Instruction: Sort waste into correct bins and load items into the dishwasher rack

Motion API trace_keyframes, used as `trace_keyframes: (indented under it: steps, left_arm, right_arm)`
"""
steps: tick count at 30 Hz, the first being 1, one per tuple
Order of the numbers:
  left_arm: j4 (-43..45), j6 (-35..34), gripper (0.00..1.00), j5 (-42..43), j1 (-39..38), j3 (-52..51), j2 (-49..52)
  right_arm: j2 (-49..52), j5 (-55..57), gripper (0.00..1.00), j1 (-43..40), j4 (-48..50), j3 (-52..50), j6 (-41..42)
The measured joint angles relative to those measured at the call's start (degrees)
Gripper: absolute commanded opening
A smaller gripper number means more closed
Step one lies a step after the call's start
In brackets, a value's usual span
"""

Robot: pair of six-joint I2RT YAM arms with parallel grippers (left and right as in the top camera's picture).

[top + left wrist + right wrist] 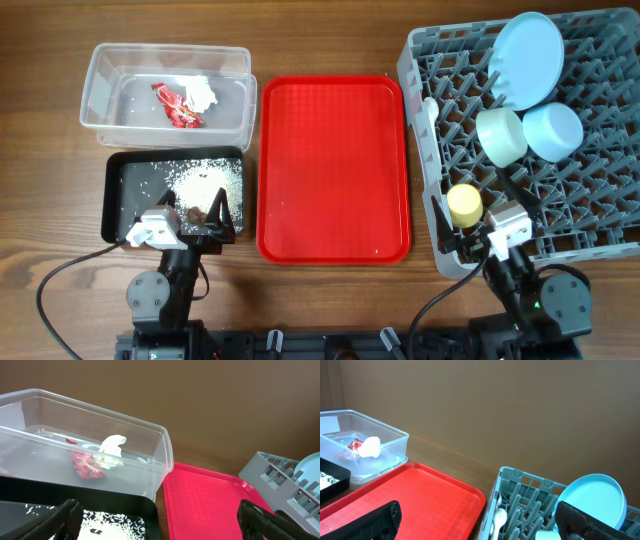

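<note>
From above, the crinkled red snack wrapper (pixel 176 106) lies in the clear plastic rectangular tub (pixel 92 100), white rice grains (pixel 210 178) in the shallow black rectangular tray (pixel 114 200), the round light blue plate (pixel 528 58) in the large grey lattice rack (pixel 600 225). Left wrist: the left fingers (pixel 64 521) stand wide, holding nothing, above the black tray. Right wrist: the right fingers (pixel 377 521) are wide and empty. Only retreat remains, I judge: draw both arms straight back, touching neither tray nor rack.

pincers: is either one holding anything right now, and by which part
Nothing is held: the left pincer and the right pincer are both open, with nothing between their fingers.
</note>
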Motion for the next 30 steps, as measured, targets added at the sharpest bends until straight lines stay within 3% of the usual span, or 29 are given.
trace_keyframes:
  steps: [6,17,30]
  left_arm:
    - [0.0,0.0,1.0,0.0,0.0,0.0,0.0]
    - [0.0,0.0,1.0,0.0,0.0,0.0,0.0]
    - [0.0,0.0,1.0,0.0,0.0,0.0,0.0]
  right_arm:
    - [-0.1,0.0,1.0,-0.7,2.1,-1.7,-0.2]
    - [-6.9,0.0,1.0,-1.4,20.6,-19.4,-0.3]
    - [-7.1,0.0,1.0,-1.4,14.8,-20.8,-2.8]
